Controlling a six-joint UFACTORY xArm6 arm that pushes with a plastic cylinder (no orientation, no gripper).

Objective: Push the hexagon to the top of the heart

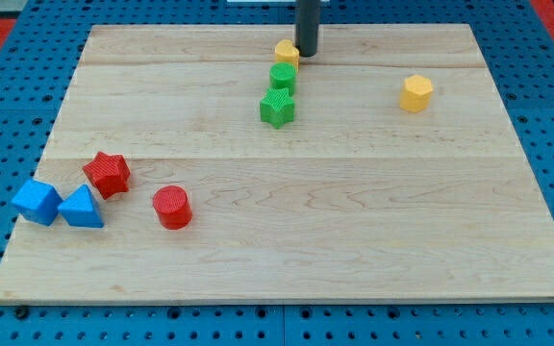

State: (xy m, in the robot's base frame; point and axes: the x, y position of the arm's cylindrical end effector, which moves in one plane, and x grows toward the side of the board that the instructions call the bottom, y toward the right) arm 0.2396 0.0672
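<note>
A yellow hexagon [416, 93] lies at the view's upper right. A second yellow block [287, 53], which looks like the heart, sits near the top middle of the wooden board [354, 240]. My tip [307, 55] stands right beside this block, on its right side, close to touching. The hexagon is far to the right of my tip and a little lower.
A green block [283, 79] sits just below the yellow heart, with a green star [277, 109] below that. At the lower left are a red star [107, 174], a red cylinder [172, 207], a blue cube [37, 201] and a blue triangle [82, 208].
</note>
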